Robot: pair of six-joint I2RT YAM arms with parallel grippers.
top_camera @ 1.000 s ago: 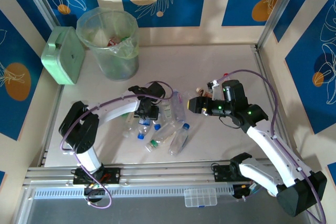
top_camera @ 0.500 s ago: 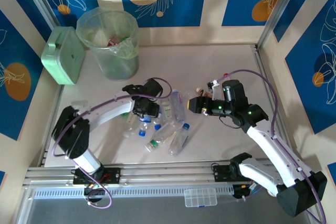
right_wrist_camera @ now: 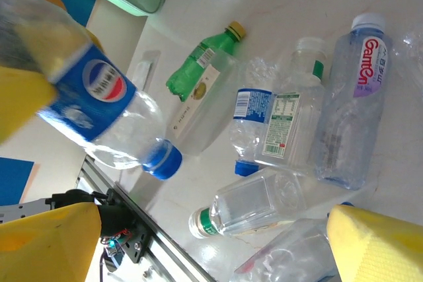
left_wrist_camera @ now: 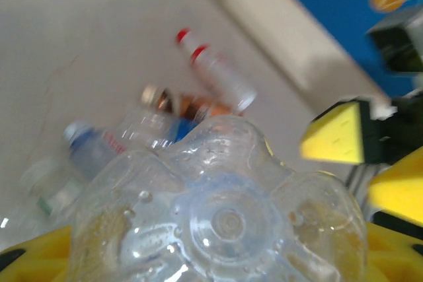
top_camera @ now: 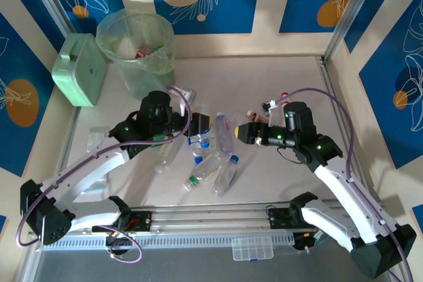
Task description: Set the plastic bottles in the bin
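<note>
My left gripper point(top_camera: 193, 138) is shut on a clear plastic bottle point(top_camera: 201, 141) with a blue label and blue cap, held above the table. Its ribbed base point(left_wrist_camera: 228, 219) sits between the yellow fingers point(left_wrist_camera: 33, 259). In the right wrist view that held bottle point(right_wrist_camera: 99, 117) hangs at the left, cap down. Several more plastic bottles point(top_camera: 213, 163) lie in a pile mid-table, among them a green one point(right_wrist_camera: 198, 70) and a blue-capped clear one point(right_wrist_camera: 350, 104). My right gripper point(top_camera: 242, 131) point(right_wrist_camera: 211, 246) is open just right of the pile, holding nothing. The bin point(top_camera: 137, 54) stands at the far left.
A mint-green boxy container point(top_camera: 79, 69) leans beside the bin. A red-capped bottle point(left_wrist_camera: 215, 70) and a brownish one point(left_wrist_camera: 192, 105) lie near the right arm. Metal rails point(top_camera: 198, 219) run along the near edge. Walls close in the table's left, back and right.
The left arm has risen and stretched out, lifting the blue-capped bottle off the pile. The right arm has stayed almost still.
</note>
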